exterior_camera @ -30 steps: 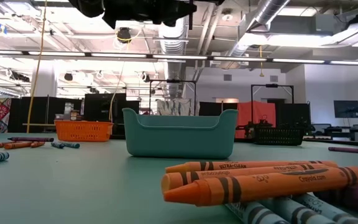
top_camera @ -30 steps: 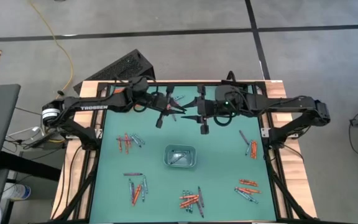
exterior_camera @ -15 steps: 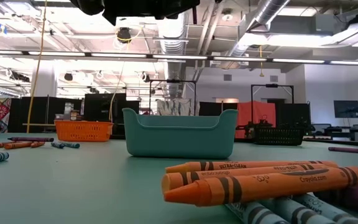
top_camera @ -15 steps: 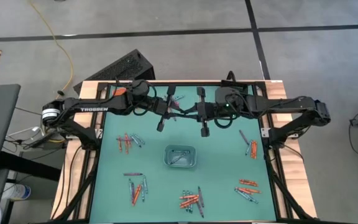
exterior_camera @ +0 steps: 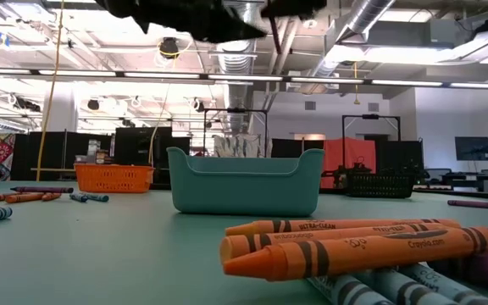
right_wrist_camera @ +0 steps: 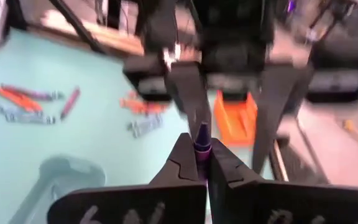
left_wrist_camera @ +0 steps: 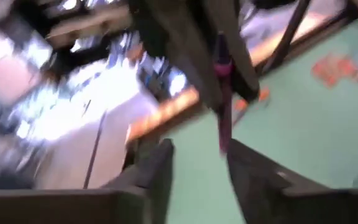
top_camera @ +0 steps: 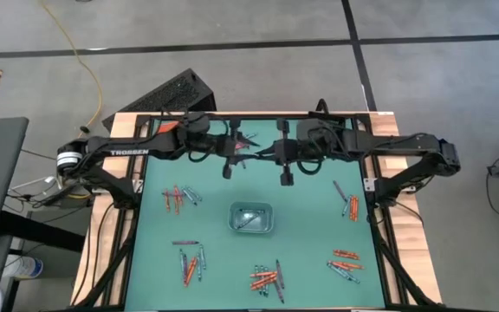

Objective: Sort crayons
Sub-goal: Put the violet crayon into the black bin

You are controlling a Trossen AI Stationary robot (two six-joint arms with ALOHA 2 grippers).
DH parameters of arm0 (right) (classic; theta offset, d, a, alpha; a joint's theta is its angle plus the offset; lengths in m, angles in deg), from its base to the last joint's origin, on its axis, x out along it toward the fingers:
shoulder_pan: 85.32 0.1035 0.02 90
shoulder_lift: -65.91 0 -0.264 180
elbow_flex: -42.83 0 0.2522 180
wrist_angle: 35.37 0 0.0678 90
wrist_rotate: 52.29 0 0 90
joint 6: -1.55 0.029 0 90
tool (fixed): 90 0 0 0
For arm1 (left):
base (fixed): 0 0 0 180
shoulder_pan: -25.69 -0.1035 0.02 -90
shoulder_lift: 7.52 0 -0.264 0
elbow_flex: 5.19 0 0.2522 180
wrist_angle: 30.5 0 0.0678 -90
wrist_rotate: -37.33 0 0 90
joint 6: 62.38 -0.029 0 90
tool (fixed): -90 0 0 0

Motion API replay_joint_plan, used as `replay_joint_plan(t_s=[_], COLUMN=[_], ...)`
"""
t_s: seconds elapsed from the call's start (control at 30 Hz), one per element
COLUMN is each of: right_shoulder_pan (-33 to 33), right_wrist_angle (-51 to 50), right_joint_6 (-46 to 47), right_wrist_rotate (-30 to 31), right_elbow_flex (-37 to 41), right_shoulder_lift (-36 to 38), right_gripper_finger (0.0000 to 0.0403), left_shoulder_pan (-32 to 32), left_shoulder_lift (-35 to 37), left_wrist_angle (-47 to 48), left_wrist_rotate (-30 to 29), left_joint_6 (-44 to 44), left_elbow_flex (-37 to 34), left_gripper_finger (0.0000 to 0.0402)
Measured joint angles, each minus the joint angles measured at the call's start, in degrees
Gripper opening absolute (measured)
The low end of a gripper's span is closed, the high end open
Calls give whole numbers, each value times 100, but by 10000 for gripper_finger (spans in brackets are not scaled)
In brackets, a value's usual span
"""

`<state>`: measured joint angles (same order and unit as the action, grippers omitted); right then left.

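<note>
My right gripper [top_camera: 265, 159] hovers over the table's far middle, shut on a purple crayon [right_wrist_camera: 201, 135]. My left gripper [top_camera: 245, 157] faces it from the left, open [left_wrist_camera: 197, 155]. The crayon's free end [left_wrist_camera: 224, 140] hangs just in front of the left fingers, near one of them; whether it touches I cannot tell. Other crayons lie flat on the green table in small groups at the left [top_camera: 178, 196], near left [top_camera: 191, 264], near middle [top_camera: 265, 279], near right [top_camera: 345, 260] and right [top_camera: 349, 204]. In the low view both grippers are dark shapes at the top [exterior_camera: 210, 13]. My right gripper pinches the purple crayon between its two fingers, at the part just behind the tip [right_wrist_camera: 201, 144]. The fingers lie across the crayon. Its other end hangs down below the fingers. The crayon is lifted clear of the table.
A teal tray [top_camera: 250, 217] stands at the table's middle, below the grippers, with something small inside. An orange tray [exterior_camera: 113, 178] and a black tray [exterior_camera: 379, 182] stand at the far edge. Several orange and blue crayons [exterior_camera: 354, 250] lie close to the low camera.
My left gripper has moved a little toward the right gripper and turned from slanted to square with it. My right gripper has stayed about where it was, but has now shut on the crayon. Nothing on the table has moved.
</note>
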<state>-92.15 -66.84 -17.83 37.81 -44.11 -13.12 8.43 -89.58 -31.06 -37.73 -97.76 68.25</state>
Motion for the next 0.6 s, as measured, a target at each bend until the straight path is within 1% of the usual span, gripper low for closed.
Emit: replay_joint_plan(t_s=[0.07, 0.1, 0.2, 0.3, 0.37, 0.5, 0.6], right_shoulder_pan=[-206, -350, -957, -1810, -2424, -3604, -4200], right_wrist_angle=[-403, -613, -1240, -1661, -1760, -1895, -2017], right_joint_6=[3, -9, -90, -184, -230, -209, -129], right_wrist_rotate=[185, 318, 456, 340, 170, -251, -513], right_elbow_flex=[0, 0, 0, 0, -1, -2, -2], right_shoulder_lift=[0, 0, 0, -1, -71, -366, -783], right_gripper_finger=[5, 5, 5, 4, 4, 4, 4], left_shoulder_pan=[-43, -75, -157, -122, 11, 492, 904], left_shoulder_lift=[110, 156, 248, 249, 244, 228, 227], left_wrist_angle=[571, 925, 1999, 2954, 3487, 3677, 3621], left_wrist_rotate=[-533, -705, -782, -467, -270, -218, -228], left_joint_6=[82, 168, 558, 985, 1136, 1367, 1470], left_elbow_flex=[0, 0, 0, 0, -5, -248, -400], left_gripper_finger=[193, 212, 249, 258, 260, 260, 260])
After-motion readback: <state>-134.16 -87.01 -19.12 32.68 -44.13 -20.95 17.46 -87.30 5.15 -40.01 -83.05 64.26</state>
